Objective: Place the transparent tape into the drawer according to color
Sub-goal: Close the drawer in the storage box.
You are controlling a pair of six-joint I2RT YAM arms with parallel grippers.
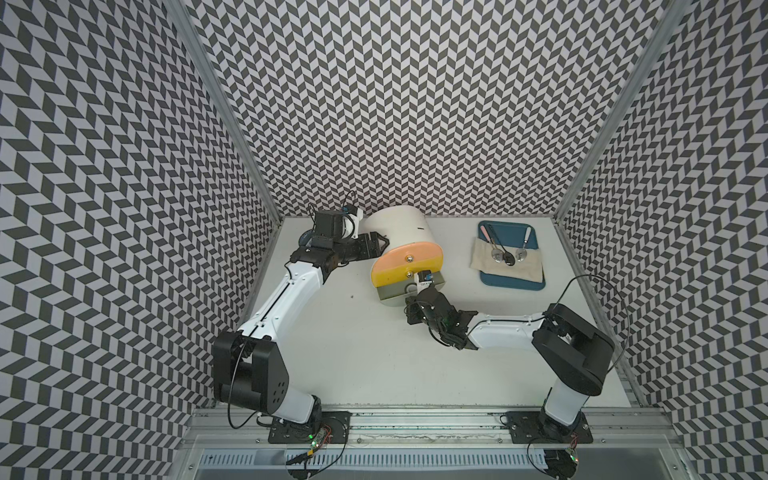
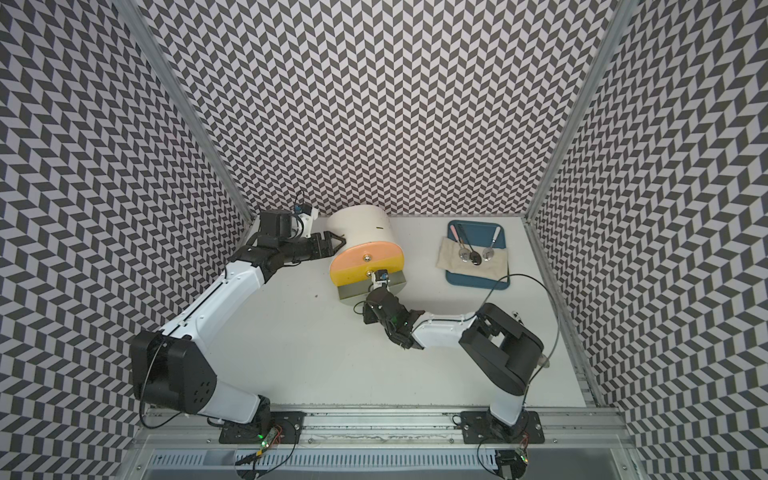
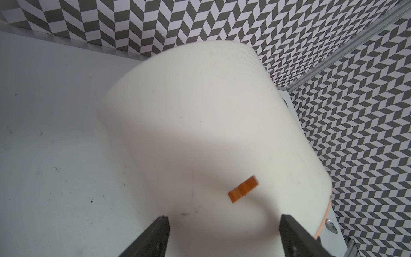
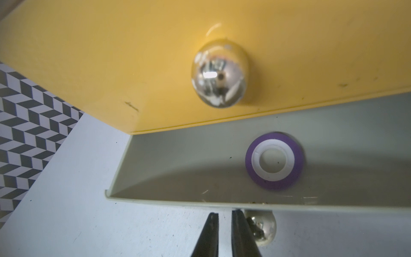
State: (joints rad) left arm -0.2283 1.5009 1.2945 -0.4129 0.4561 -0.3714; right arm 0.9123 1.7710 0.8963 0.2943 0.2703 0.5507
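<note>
A white arch-topped cabinet [image 1: 399, 226] [image 2: 361, 224] stands at the back of the table, with peach [image 1: 405, 259] and yellow [image 1: 395, 276] drawer fronts shut. Its grey-green bottom drawer [image 4: 200, 155] [image 1: 390, 293] is pulled out. One purple transparent tape ring [image 4: 274, 161] with a white core lies flat inside it. My right gripper [image 4: 224, 217] [image 1: 411, 299] is shut on nothing just outside that drawer's front, beside its metal knob [image 4: 262, 229]. My left gripper [image 3: 224, 219] [image 1: 382, 243] is open against the cabinet's white left side [image 3: 200, 122].
A blue tray [image 1: 509, 237] at the back right holds a beige cloth [image 1: 528, 270] with spoons [image 1: 507, 257]. A small slot in the cabinet's shell shows orange inside. The yellow drawer's knob [image 4: 220, 73] hangs above the pulled-out drawer. Patterned walls close in three sides.
</note>
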